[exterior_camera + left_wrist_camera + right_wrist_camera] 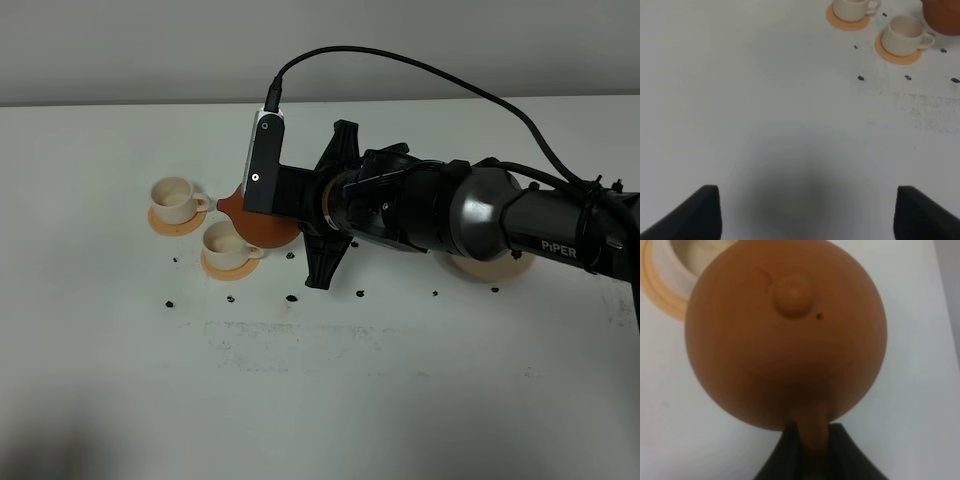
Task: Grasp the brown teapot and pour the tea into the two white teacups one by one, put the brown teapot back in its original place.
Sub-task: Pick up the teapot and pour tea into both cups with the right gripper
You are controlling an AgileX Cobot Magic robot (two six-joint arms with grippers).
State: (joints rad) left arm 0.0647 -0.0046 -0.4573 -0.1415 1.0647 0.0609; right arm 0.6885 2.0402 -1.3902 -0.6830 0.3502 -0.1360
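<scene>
Right tool (811, 452) tight on handle of the brown teapot (785, 335), beside the nearer teacup (228, 243); left tool (807, 215) spread.

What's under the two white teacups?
A round orange coaster under each: far teacup on far coaster, near teacup on near coaster. Only the coaster rims show; the cups cover their middles.

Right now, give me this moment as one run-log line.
right tool: shut on brown teapot handle | spout: by far teacup | near teacup: beside teapot | left tool: open, over table
</scene>
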